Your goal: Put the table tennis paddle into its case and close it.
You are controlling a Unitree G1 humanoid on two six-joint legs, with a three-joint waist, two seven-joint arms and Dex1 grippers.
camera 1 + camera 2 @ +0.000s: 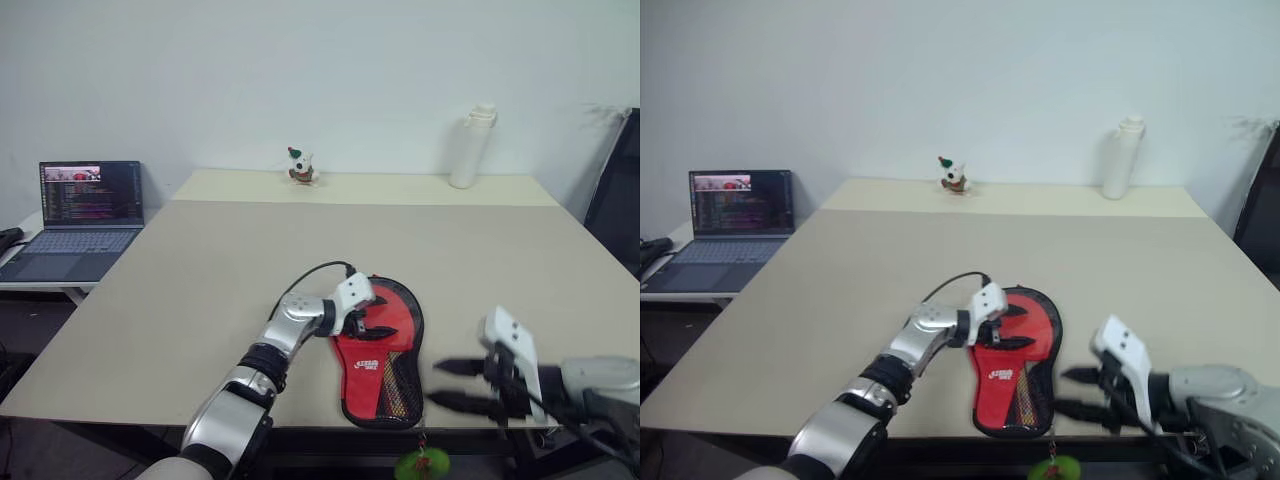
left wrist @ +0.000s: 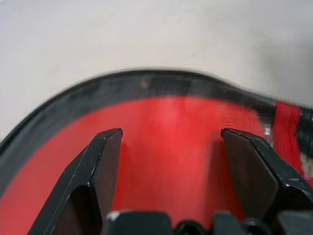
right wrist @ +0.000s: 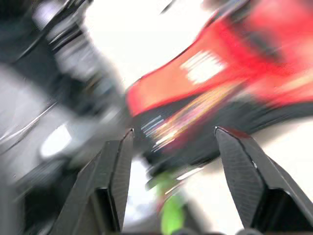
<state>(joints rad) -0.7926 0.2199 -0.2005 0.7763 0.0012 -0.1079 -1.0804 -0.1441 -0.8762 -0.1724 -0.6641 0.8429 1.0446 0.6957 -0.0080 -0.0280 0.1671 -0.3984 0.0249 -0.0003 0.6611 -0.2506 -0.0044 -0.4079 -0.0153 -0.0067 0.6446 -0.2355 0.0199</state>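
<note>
The table tennis paddle (image 1: 378, 335) case is seen lying at the table's (image 1: 200, 290) near edge, handle end nearward; the left gripper (image 1: 372, 328), fingers apart, hovers over it, nearer than the spread right gripper (image 1: 455, 385)

Office or lab, beige table (image 1: 200, 290), open laptop (image 1: 80, 222), white wall (image 1: 300, 70)

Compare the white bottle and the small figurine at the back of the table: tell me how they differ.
The tall white bottle stands toward the far right of the table; the small figurine stands near the middle of the far edge. The bottle is much taller and slimmer, the figurine short and squat. The bottle is plain white, the figurine white and brown with a dark green top. Both stand upright, far from the grippers.
</note>
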